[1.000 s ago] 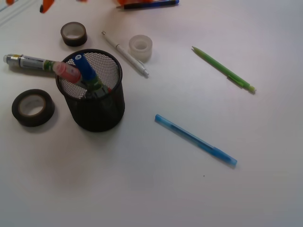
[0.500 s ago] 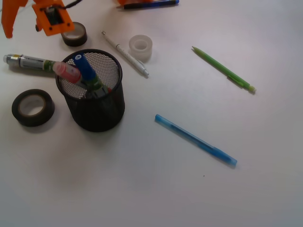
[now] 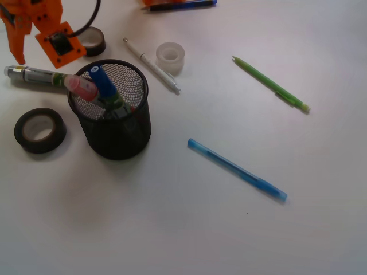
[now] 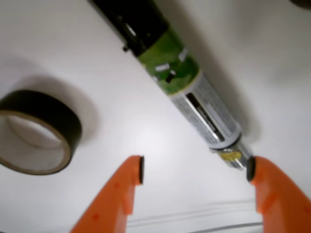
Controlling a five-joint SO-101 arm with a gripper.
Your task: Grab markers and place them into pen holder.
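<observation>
1. The pen holder (image 3: 112,114) is a black wire-mesh cup standing upright on the tabletop (image 3: 218,229), left of centre in the front view.
2. Two markers stand tilted inside it: a blue-capped marker (image 3: 103,82) and a red-capped marker (image 3: 81,87), both caps leaning out over the left part of the rim.
3. A third marker (image 3: 35,74) lies flat on the tabletop just left of the holder. Its barrel is silver with printed text, then a green label. The wrist view shows its black cap end (image 4: 131,19) pointing away from the camera and its silver tail near the right finger.
4. The orange tool (image 4: 195,171) hangs over this lying marker with its jaws spread wide. The marker's tail sits just inside the right fingertip; whether they touch cannot be told.
5. In the front view the tool (image 3: 20,48) enters from the top left corner, and most of the arm is cut off by the frame.
6. The tabletop is plain white and matte. On it lie a dark tape roll (image 3: 39,130) left of the holder, another dark roll (image 3: 94,40) partly behind the tool, a clear tape roll (image 3: 170,58), a white pen (image 3: 151,65), a thin green pen (image 3: 270,84) and a thin blue pen (image 3: 236,169).
7. A dark pen (image 3: 180,5) is cut off at the top edge.
8. The wrist view is blurred, so the label print is unreadable.
</observation>
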